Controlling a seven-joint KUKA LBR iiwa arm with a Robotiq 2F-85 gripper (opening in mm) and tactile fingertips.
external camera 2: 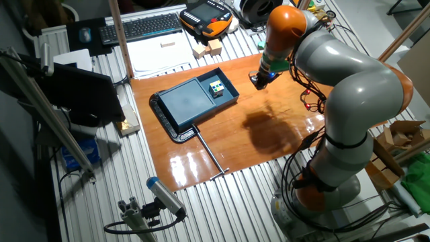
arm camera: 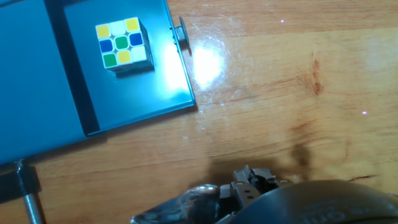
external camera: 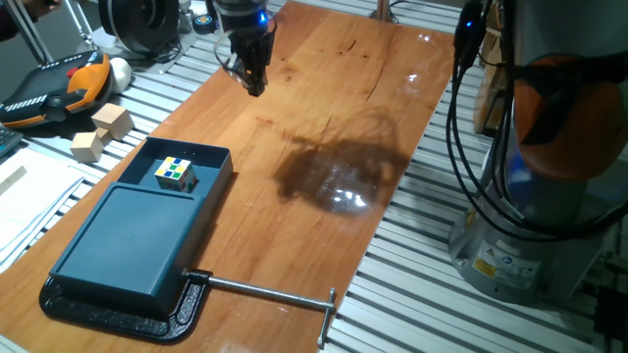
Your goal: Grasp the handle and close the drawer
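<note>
**Drawer stands open, arm moves well clear of it**

The drawer [external camera: 186, 169] is pulled out of the flat teal box [external camera: 132, 240] at the box's far end, a shallow tray with a small multicoloured puzzle cube [external camera: 175, 174] lying inside it. Its handle [external camera: 209, 150], in the hand view a small dark tab on the outer rim of the tray, faces out over the bare wood of the counter [external camera: 343, 118]. A black cast-iron clamp [external camera: 147, 309] grips the near end of the box, its long steel rod [external camera: 265, 290] running off to the right; judging by this, the clamp pins the box so that a push on the drawer slides the tray in rather than shoving the whole box along.

The gripper [external camera: 253, 76] hangs above the far part of the counter, well apart from the drawer and holding nothing. Its jaws point down and look drawn close together in the fixed views, though the pictures are too small to be sure, and the hand view shows only a blurred part of the hand, so I cannot tell how far open they are, if at all.

Nothing lies between gripper and handle; the wood there is free. Two wooden blocks [external camera: 103, 132] and an orange-and-black teach pendant [external camera: 54, 88] sit off the counter on the left, out of the path.
</note>
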